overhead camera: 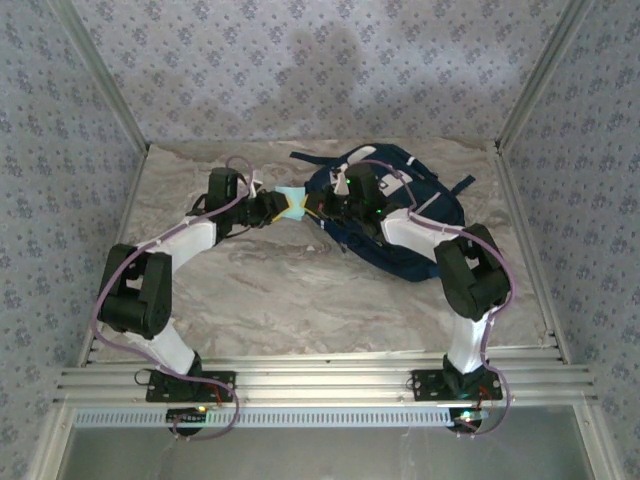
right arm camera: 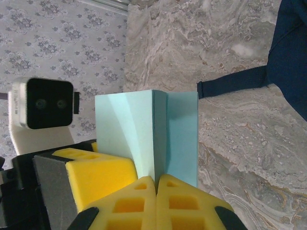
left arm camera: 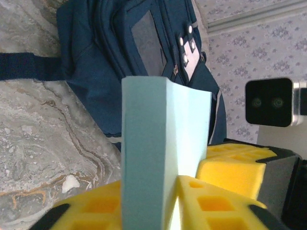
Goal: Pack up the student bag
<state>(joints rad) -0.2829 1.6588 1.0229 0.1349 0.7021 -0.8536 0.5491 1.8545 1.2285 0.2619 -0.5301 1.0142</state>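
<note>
- Left gripper (left arm camera: 176,189) closed around one edge of a pale blue booklet (left arm camera: 160,143)
- Right gripper (right arm camera: 156,189) pinched tight on the booklet's opposite edge
- Student bag (overhead camera: 372,255) lies right of centre on the table (overhead camera: 290,300), just beside the booklet

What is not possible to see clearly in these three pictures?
- Student bag opening: top view, the right arm covers it.
- What the pale blue piece is: too small in the top view; yellow fingers hide its lower end in both wrist views.
- Left gripper grip: left wrist view, bottom edge cuts the fingers, so pressing or just touching is unclear.
</note>
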